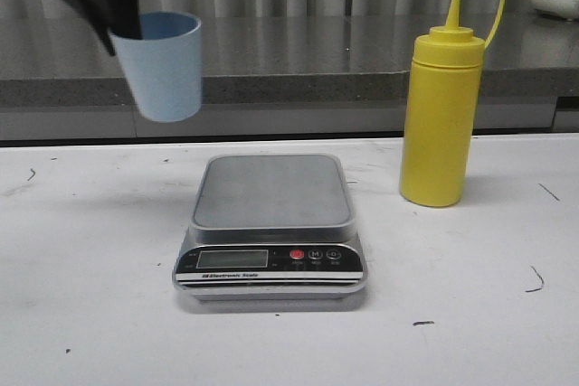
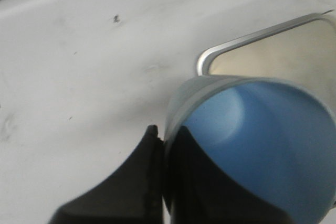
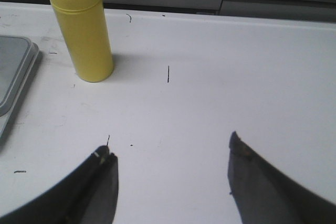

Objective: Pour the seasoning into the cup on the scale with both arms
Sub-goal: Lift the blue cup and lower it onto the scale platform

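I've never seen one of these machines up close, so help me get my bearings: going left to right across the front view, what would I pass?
left gripper holding the cup in the air → scale → seasoning bottle

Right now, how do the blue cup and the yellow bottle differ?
The small pale blue plastic cup hangs tilted in the air, gripped by the left tool; the tall yellow squeeze bottle stands upright on the white table, untouched. The cup is open-topped; the bottle narrows to a nozzle. Both are plastic.

Front view faces forward; all views share the scale [image 1: 270,223].
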